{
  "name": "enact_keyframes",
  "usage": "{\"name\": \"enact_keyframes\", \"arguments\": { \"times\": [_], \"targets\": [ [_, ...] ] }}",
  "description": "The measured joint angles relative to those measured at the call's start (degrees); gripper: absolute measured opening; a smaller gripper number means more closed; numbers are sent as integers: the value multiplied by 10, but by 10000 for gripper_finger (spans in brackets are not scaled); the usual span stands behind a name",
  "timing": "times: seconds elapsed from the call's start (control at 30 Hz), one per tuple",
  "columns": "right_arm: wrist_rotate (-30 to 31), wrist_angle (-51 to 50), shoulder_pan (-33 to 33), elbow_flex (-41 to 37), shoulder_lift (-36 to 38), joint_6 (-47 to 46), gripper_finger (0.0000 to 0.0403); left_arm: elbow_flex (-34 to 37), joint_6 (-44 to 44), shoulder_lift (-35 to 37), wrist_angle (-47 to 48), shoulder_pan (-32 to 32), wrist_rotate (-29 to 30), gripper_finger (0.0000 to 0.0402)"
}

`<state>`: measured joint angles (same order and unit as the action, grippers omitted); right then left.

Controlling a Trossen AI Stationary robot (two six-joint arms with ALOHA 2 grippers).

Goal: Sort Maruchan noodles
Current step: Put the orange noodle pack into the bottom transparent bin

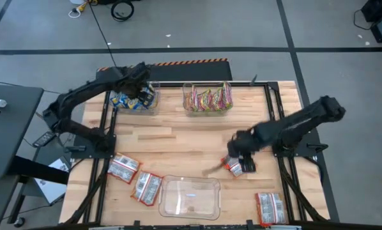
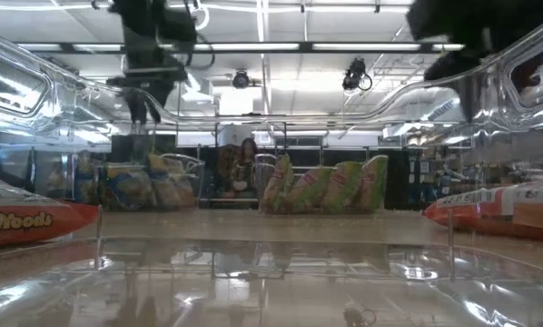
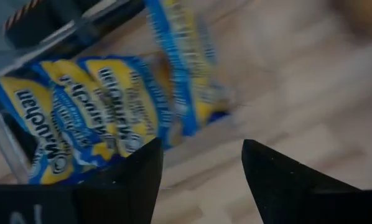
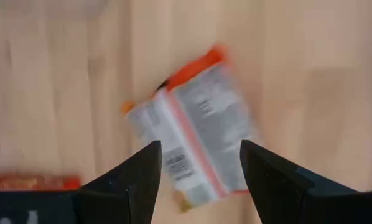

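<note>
My right gripper [image 1: 237,160] [image 4: 200,146] is open and hovers over a red/orange-silver noodle packet [image 1: 235,167] [image 4: 195,143] that lies flat on the wood, its fingers standing on either side above it. My left gripper [image 1: 142,89] [image 3: 201,146] is open over the far-left clear bin [image 1: 154,102], where blue-yellow packets [image 1: 128,100] [image 3: 80,118] stand on edge. Green/pink-yellow packets [image 1: 207,99] [image 2: 326,186] stand in the far-middle bin. Three more red/orange packets lie flat at the near-left [image 1: 122,168] [image 1: 146,187] and near-right [image 1: 269,207].
A clear bin [image 1: 190,197] with no packets in it sits at the near edge in the middle, and the low view looks through its walls. Black frame rails [image 1: 277,108] run along the table's left and right sides. Bare wood [image 1: 178,140] lies between the bins.
</note>
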<state>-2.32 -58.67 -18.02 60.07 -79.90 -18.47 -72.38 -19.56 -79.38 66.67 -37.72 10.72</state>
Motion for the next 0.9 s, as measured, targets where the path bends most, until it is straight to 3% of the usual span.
{"name": "enact_keyframes", "arguments": {
  "times": [0.2,0.5,0.63,0.8,0.9],
  "targets": [
    [89,18,-112,-4,-95,-7,210,-1,-41,65,-3,127,16,218],
    [88,40,-103,1,-210,-24,199,0,-121,92,-1,287,56,218],
    [82,55,-95,0,-216,-36,147,0,-132,107,2,330,63,218],
    [97,75,-82,-2,-195,-41,26,0,-125,128,-31,380,83,218],
    [98,67,-70,-3,-166,-54,12,0,-112,142,-74,406,84,218]
  ]
}}
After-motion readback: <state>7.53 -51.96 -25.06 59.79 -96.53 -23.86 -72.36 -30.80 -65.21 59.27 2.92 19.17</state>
